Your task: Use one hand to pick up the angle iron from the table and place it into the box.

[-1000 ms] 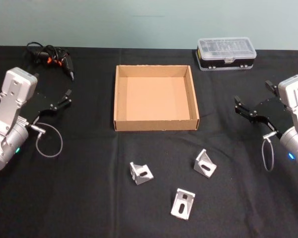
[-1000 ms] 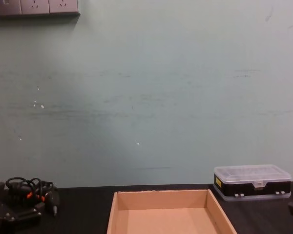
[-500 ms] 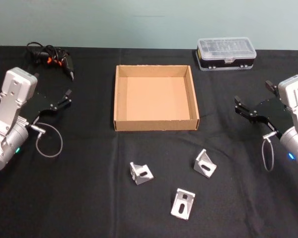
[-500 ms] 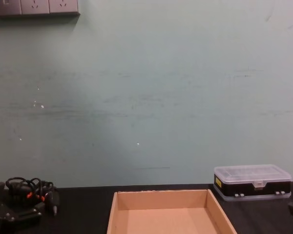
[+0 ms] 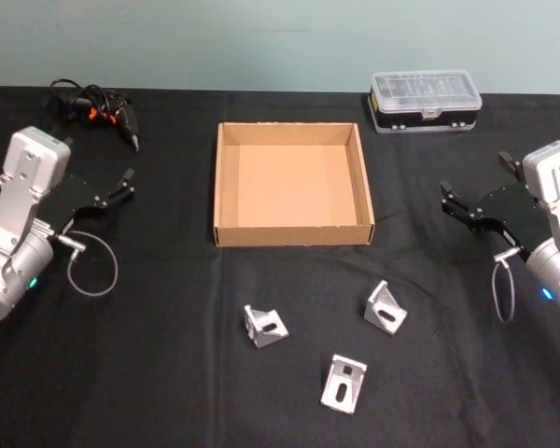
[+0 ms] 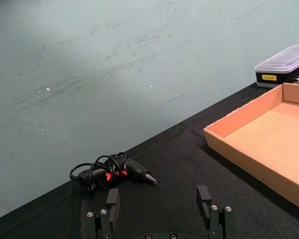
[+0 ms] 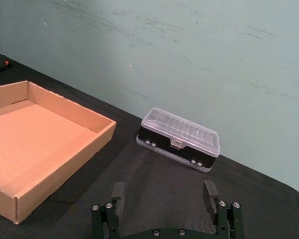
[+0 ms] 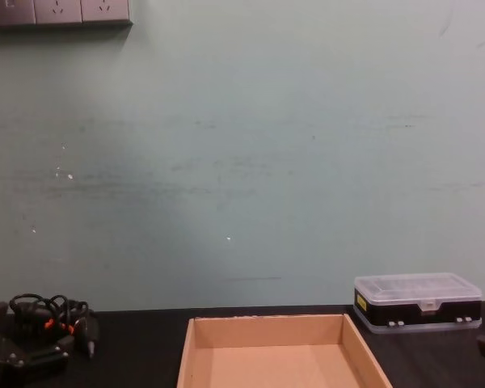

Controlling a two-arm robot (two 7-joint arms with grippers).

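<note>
Three metal corner pieces (image 5: 265,326) (image 5: 385,308) (image 5: 343,383) lay on the black table (image 5: 149,373), on the near side of the cardboard box (image 5: 294,235) and apart from it. Both claws were spread wide and held nothing. The left claw (image 6: 158,191) sat out to the box's left and the right claw (image 7: 163,185) out to its right.

A: any txt or nrs readable on ur feeds?
B: nope, nothing legible from my end afaict. Only a small yellow label (image 6: 269,77) on the left end of the plastic case (image 6: 285,62), print's too tiny to read tbh.
</note>
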